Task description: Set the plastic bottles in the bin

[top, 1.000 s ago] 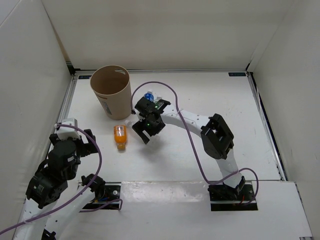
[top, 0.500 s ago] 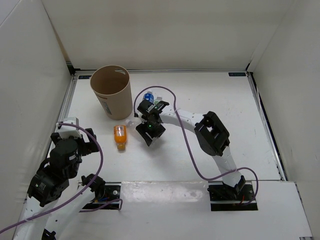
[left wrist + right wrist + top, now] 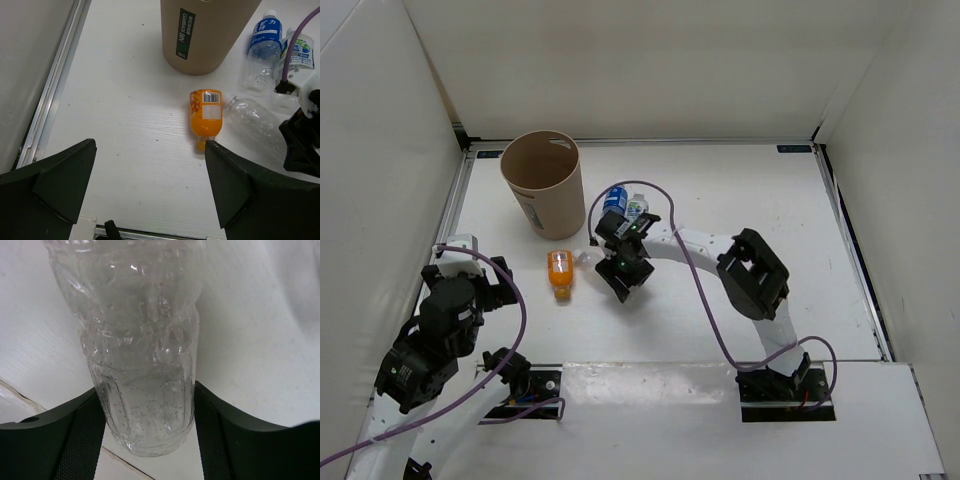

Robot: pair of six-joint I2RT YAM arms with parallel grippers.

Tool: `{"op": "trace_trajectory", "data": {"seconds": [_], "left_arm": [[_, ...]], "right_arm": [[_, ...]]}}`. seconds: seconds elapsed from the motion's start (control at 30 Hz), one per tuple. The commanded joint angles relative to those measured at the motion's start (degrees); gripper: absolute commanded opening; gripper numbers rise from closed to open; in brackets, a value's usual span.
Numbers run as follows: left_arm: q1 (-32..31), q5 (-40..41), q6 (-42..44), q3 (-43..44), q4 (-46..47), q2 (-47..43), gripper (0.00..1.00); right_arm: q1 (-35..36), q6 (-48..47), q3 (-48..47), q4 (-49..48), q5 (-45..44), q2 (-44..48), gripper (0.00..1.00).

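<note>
The tan bin (image 3: 542,185) stands upright at the back left; it also shows in the left wrist view (image 3: 207,35). The short orange bottle (image 3: 560,272) lies on its side in front of it (image 3: 205,117). My right gripper (image 3: 615,268) is closed on the base end of the plain clear bottle (image 3: 140,340), which lies on the table (image 3: 252,125), both fingers (image 3: 80,440) touching it. The blue-label bottle (image 3: 615,198) and the white-green-label bottle (image 3: 637,208) lie just behind that gripper. My left gripper (image 3: 150,190) is open and empty, near the left front, well short of the orange bottle.
White walls enclose the table on three sides, with a metal rail (image 3: 55,90) along the left edge. The right arm's purple cable (image 3: 660,200) loops over the blue-label and white-green-label bottles.
My right gripper has gone from wide open to closed on the plain clear bottle and shifted slightly toward the front. The left arm has barely moved.
</note>
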State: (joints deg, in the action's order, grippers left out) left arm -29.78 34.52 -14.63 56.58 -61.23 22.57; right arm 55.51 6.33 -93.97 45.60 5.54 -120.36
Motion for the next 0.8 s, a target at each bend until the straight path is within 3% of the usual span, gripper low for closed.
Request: {"op": "trace_trajectory", "data": {"seconds": [0.0,0.17,0.27,0.43,0.6,0.63,0.77], "left_arm": [[0.25,0.37,0.13,-0.59,0.33,0.37,1.0],[0.25,0.54,0.13,-0.41,0.24,0.11,1.0],[0.16,0.81,-0.04,-0.41,0.24,-0.07,1.0],[0.25,1.16,-0.13,-0.33,0.06,-0.33,1.0],[0.16,2.48,-0.48,-0.24,-0.2,-1.12,1.0],[0.16,3.0,-0.66,-0.33,-0.38,-1.38,1.0],[0.25,5.47,-2.15,-0.94,-0.29,-2.35,1.0]], "right_arm": [[2.15,0.96,3.17,-0.86,-4.82,8.1,0.39],[2.94,1.32,7.4,-2.36,-8.62,17.58,0.32],[3.03,1.41,7.23,-2.45,-10.02,22.42,0.23],[2.59,0.1,5.48,-4.98,-12.48,29.11,0.2],[-0.13,-2.8,-6.71,-5.79,-12.66,28.26,0.12],[-0.05,-3.68,-9.01,-5.27,-13.44,27.29,0.0],[-0.05,-8.15,-26.72,-5.26,-14.77,19.57,0.0]]}}
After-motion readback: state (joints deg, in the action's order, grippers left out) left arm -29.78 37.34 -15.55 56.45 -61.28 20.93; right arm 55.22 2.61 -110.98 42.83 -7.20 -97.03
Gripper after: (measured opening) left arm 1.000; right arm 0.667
